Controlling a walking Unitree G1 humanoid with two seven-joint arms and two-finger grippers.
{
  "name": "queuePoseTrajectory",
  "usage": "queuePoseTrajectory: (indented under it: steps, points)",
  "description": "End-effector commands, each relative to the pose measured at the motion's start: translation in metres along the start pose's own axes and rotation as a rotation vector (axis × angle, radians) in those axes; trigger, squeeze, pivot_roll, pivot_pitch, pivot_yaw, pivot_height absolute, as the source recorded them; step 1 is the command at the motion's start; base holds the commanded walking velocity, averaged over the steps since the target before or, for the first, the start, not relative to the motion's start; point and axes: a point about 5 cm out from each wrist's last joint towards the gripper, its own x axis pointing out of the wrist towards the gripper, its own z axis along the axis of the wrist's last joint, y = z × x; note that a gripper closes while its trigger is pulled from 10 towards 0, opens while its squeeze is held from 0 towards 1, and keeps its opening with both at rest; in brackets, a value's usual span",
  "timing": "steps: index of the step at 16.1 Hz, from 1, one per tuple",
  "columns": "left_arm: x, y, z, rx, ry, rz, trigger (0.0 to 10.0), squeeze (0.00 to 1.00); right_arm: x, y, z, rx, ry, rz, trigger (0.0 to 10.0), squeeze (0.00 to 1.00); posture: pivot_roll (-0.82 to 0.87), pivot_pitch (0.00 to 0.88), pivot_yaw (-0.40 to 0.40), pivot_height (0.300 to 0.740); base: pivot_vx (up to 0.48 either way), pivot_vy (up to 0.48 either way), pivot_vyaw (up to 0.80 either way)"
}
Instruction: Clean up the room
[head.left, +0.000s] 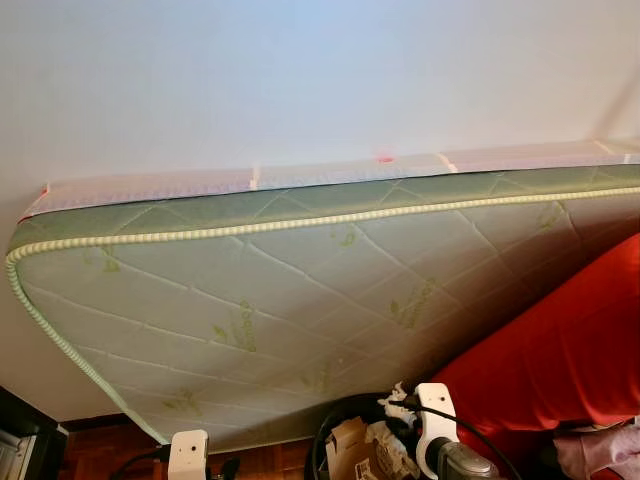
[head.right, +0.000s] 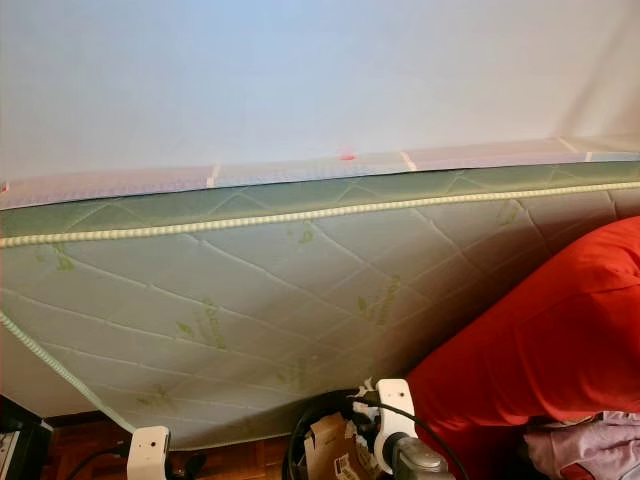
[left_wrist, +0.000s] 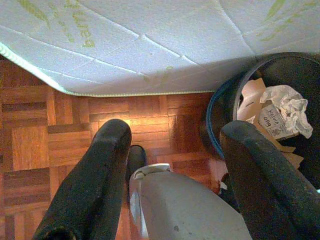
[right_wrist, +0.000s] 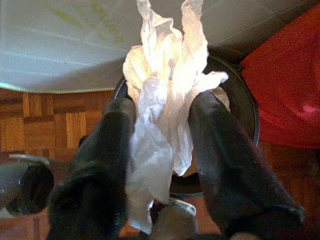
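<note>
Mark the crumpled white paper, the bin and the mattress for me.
crumpled white paper (right_wrist: 167, 100), right wrist view, its bunched middle.
bin (left_wrist: 227, 97), left wrist view, its dark rim.
mattress (head.left: 300, 290), left eye view, its quilted face.

Thin, crinkled white paper sits between the right gripper's matt black fingers; ahead — quilted cloth mattress, glossy wood parquet, crumpled paper — in a dark bin.

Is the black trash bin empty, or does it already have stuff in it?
Not empty. The black trash bin holds cardboard pieces and crumpled paper.
</note>
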Motion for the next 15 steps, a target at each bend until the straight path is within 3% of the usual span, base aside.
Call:
queuePoseTrajectory:
  steps: [1, 8, 15]
  points:
    - [-0.001, -0.001, -0.007, 0.009, 0.037, -0.004, 10.0, 0.00, -0.002, -0.004, -0.008, -0.011, 0.032, -0.012, 10.0, 1.00, 0.14, 0.006, -0.081, 0.740, 0.000, 0.000, 0.00]
    - [-0.001, -0.002, -0.007, 0.021, 0.041, -0.008, 10.0, 0.00, -0.005, -0.008, -0.019, -0.088, 0.094, -0.028, 10.0, 1.00, 0.15, 0.011, -0.086, 0.740, 0.000, 0.000, 0.00]
    - [0.000, -0.001, -0.005, 0.015, 0.036, -0.004, 10.0, 0.00, -0.007, -0.012, -0.021, -0.064, 0.086, -0.042, 10.0, 1.00, 0.15, 0.031, -0.086, 0.740, 0.000, 0.000, 0.00]
